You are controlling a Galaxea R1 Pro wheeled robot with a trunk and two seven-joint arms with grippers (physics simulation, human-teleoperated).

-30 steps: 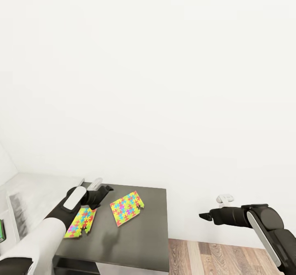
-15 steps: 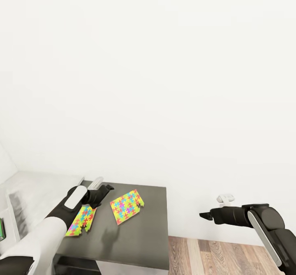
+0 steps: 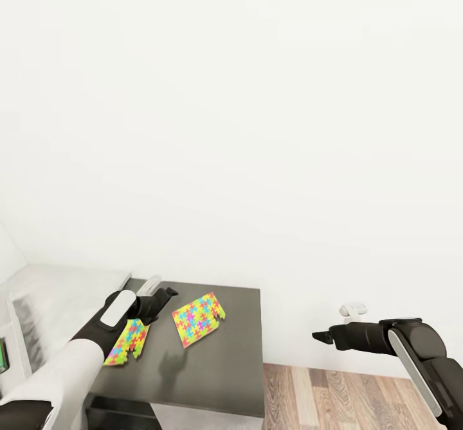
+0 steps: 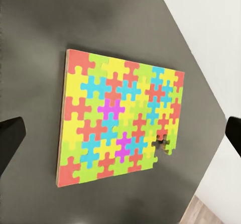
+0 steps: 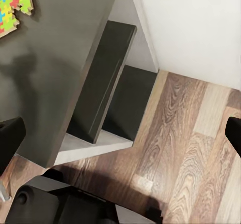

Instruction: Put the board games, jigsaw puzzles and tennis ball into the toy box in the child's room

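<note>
Two jigsaw puzzles lie on the dark desk [image 3: 218, 366]: one [image 3: 197, 320] in plain sight, the other [image 3: 126, 343] half hidden under the left end effector [image 3: 168, 292]. Its wrist camera shows spread fingers and a puzzle's missing piece. The right end effector [image 3: 316, 336] hangs over the wood floor [image 5: 191, 148], fingers spread, empty.

I see the dark grey table [image 3: 218, 366] against the white wall. Two jigsaw puzzles [image 3: 197, 320] lie flat on it, near each other but apart.
</note>
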